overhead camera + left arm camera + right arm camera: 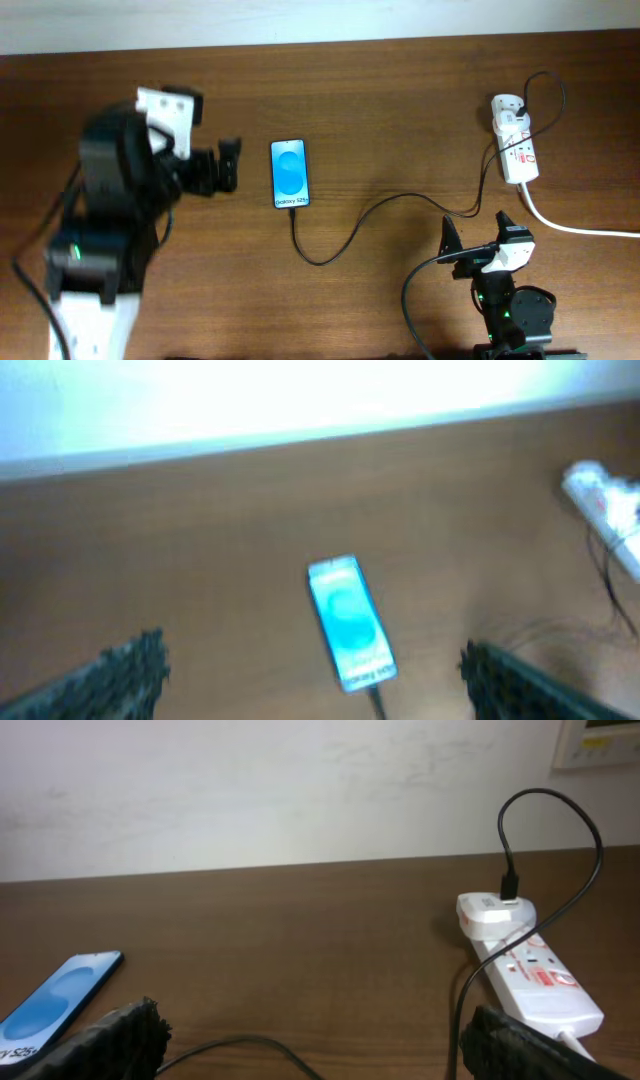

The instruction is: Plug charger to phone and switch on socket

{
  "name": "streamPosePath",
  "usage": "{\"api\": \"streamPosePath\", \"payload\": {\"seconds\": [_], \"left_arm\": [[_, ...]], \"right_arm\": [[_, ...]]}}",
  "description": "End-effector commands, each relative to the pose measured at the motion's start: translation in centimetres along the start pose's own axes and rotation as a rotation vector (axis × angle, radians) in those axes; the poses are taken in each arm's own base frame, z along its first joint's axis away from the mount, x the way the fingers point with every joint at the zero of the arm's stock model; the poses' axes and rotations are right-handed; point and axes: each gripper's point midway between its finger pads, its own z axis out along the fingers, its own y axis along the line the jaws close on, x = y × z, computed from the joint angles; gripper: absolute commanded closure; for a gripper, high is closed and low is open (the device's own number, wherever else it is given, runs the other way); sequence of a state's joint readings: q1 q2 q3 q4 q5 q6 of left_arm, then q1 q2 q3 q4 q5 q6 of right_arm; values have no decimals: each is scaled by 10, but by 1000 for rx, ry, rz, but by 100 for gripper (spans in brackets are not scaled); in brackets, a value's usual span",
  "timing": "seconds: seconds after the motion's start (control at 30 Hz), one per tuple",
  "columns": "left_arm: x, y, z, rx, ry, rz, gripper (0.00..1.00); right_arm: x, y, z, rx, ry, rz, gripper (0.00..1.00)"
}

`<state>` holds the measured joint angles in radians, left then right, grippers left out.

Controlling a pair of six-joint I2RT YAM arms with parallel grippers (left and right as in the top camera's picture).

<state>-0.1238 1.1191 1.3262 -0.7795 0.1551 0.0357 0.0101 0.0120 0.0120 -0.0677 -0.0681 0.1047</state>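
Near the phone [289, 173], left tool [230, 166] spread wide, holding nothing.

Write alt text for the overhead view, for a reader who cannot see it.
A blue-screened phone lies on a wooden table, a thin black charger cable joining its bottom end to the white socket strip at the far right. Both grippers are open and empty: the left gripper beside the phone, the right gripper near the strip.
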Motion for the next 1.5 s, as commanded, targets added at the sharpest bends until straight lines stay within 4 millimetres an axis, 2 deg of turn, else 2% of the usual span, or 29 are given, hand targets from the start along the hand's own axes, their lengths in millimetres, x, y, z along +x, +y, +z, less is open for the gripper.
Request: {"api": "streamPosePath", "payload": {"seconds": [0.0,0.03,0.1,0.2,0.27,0.43,0.53,0.63,0.73,1.47], "left_arm": [[51,-2,-10,-12,-51,152,1],[68,0,-13,-31,-77,172,1],[86,7,-21,-94,-177,182,1],[108,6,-27,-123,-290,255,1],[120,6,-28,-154,-372,335,1],[135,20,-23,-242,-558,339,1],[161,34,-15,-303,-584,336,1],[172,36,-6,-302,-555,338,1],[191,37,7,-285,-472,326,1],[194,38,8,-285,-458,322,1]], "right_arm": [[3,1,0,-5,3,4,2],[3,1,0,-6,3,4,2],[3,1,0,-5,4,4,2],[3,1,0,-5,3,4,2],[3,1,0,-5,4,4,2],[3,1,0,-6,3,4,2],[3,1,0,-5,3,4,2],[3,1,0,-5,3,4,2],[3,1,0,-5,3,4,2],[3,1,0,-5,3,4,2]]}}
